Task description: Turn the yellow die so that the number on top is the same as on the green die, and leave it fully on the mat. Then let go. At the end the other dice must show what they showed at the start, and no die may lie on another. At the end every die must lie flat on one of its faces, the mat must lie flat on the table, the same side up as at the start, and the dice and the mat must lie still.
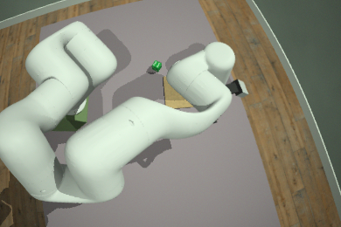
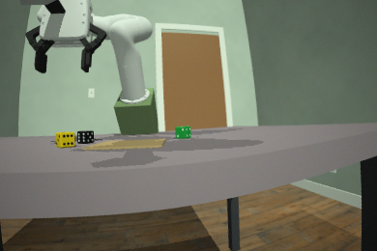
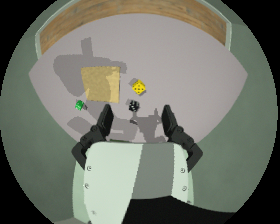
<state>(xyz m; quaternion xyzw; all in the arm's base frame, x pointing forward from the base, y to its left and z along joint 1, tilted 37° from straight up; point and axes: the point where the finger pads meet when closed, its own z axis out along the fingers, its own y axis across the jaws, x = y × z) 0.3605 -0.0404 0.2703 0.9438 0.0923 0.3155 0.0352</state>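
Overhead, the gripper (image 2: 63,62) hangs high above the table (image 2: 290,153), fingers spread wide, nothing between them. It sits roughly over the yellow die (image 2: 65,139), judging by the wrist view, where that die shows just ahead of the fingertips.

Yellow die: on the bare table, off the mat (image 2: 127,144), just beyond the mat's edge and close beside the black die (image 2: 85,136). The two look near each other but apart. Green die (image 2: 183,132): past the opposite end of the mat, well apart from the others.

Step in hand, as I read it: descend for the first grasp on the yellow die.

How to do it well:
- Read the green die's top before committing; I cannot make out the pips from here.
- Come straight down and keep the fingers wide until they straddle the cube.
- Set the fingers so neither pad sweeps toward the black die; a nudge there would spoil its face.
- Grip two opposite side faces squarely, so the cube can be tipped a quarter turn cleanly.
- Set it down well inside the mat, flat, then open and lift straight up.

Count:
- dice: three (one yellow, one black, one green)
- mat: one, tan, flat
- arm: one, on a green base (image 2: 140,116)
- gripper: one, two fingers
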